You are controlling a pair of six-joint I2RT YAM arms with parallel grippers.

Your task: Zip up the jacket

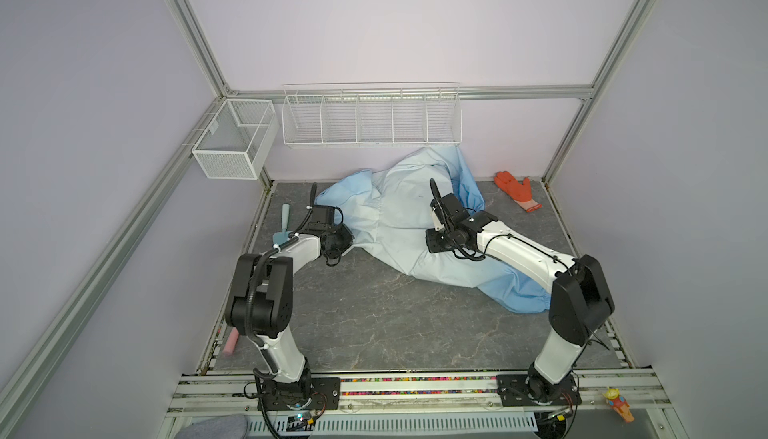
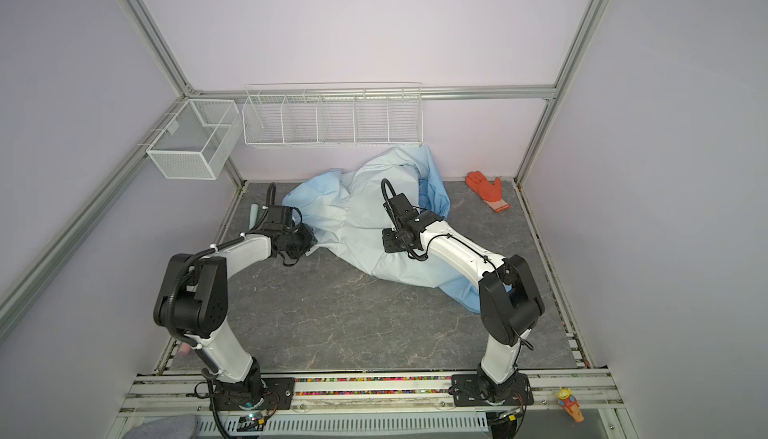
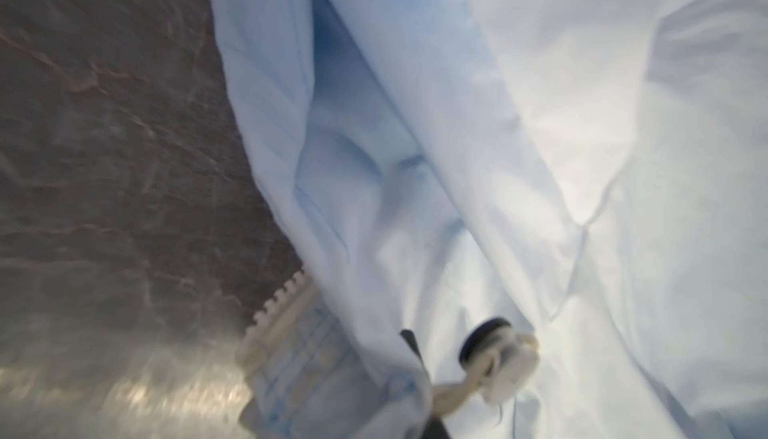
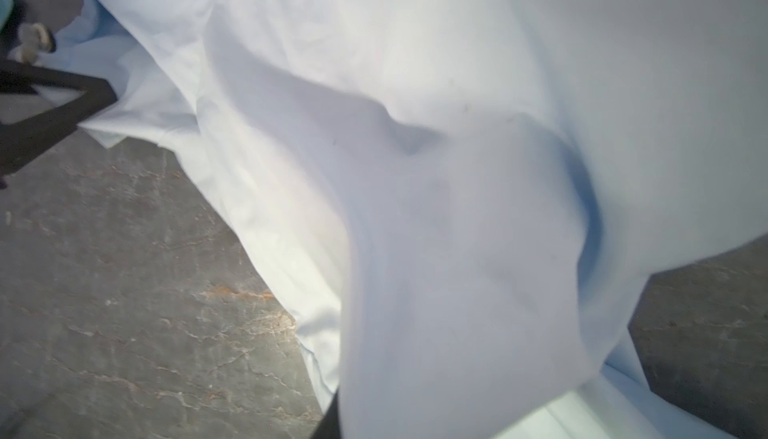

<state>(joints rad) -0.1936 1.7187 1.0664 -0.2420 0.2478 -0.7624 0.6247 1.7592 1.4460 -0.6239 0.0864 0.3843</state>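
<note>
Light-blue thin fabric jacket (image 1: 399,216) lies crumpled mid-to-far on grey marbled tabletop (image 1: 374,324), far edge at the back wall (image 1: 415,42). Left gripper (image 1: 347,241) pinched onto its left edge; right gripper (image 1: 434,245) buried in cloth, width can't tell. Near tabletop half open.

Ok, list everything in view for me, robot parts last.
jacket: one, light blue, crumpled at table's back middle
glove: one, orange, table's back right
mesh basket: one, white, left frame
wire rack: one, white, back wall
handled tool: one, teal, table's left edge
pink object: one, pink, left edge by arm base
toy figure: one, green and orange, front rail, right
table: one, grey marbled, under everything
left gripper: one, black, shut on jacket's left edge
right gripper: one, black, over jacket, jaws hidden
</note>
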